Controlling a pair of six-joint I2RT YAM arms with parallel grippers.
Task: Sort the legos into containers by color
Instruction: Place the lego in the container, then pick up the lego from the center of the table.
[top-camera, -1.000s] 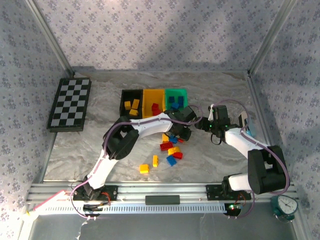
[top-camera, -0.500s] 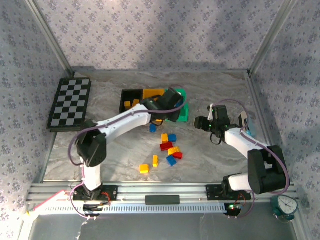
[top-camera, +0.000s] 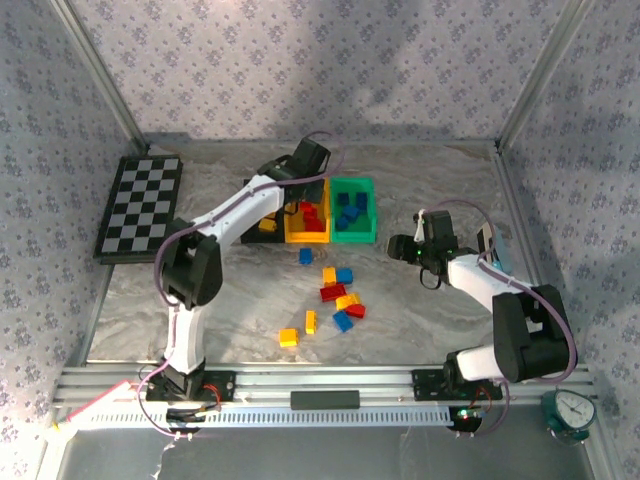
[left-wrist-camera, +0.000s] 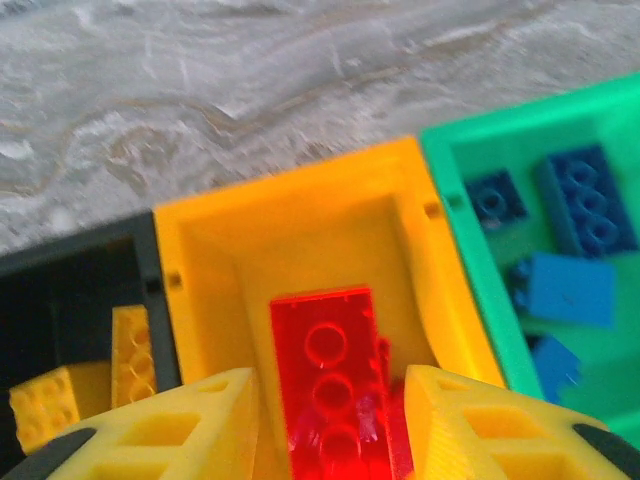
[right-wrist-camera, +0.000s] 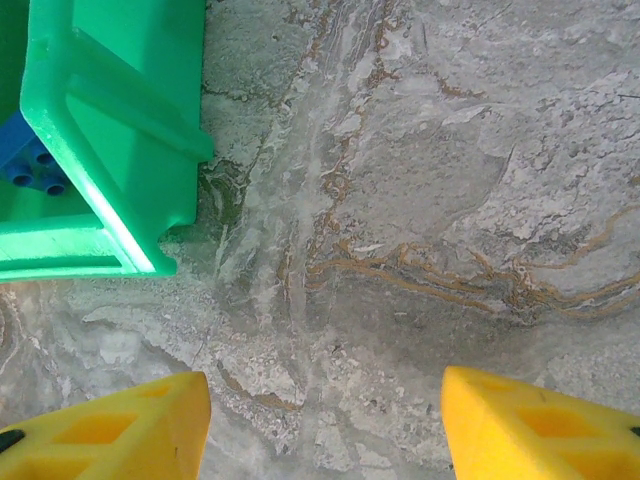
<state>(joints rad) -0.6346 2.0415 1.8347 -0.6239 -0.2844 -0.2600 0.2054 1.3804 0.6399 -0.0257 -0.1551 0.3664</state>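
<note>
Hovering over the yellow bin: left pincer, fingers apart with a red brick sitting between them. Can't tell from the wrist view whether the pads actually press on it or it lies loose in the bin; more red shows just beneath it.

Bins stand in one row, touching, at the far middle of the desk:
- black bin on the left, yellow bricks inside
- yellow bin in the middle, red inside
- green bin on the right, blue bricks inside

Right pincer: jaws wide apart, nothing between them but bare desk. It sits low, just right of the green bin's near corner, not touching it.

Unsorted on the desk, nearer the arms than the bins:
- lone blue brick just in front of the yellow bin
- mixed cluster of red, yellow and blue, pieces touching or just beside each other
- two yellow pieces a bit nearer and to the left

Checkerboard lies flat at far left, well apart from everything.
</note>
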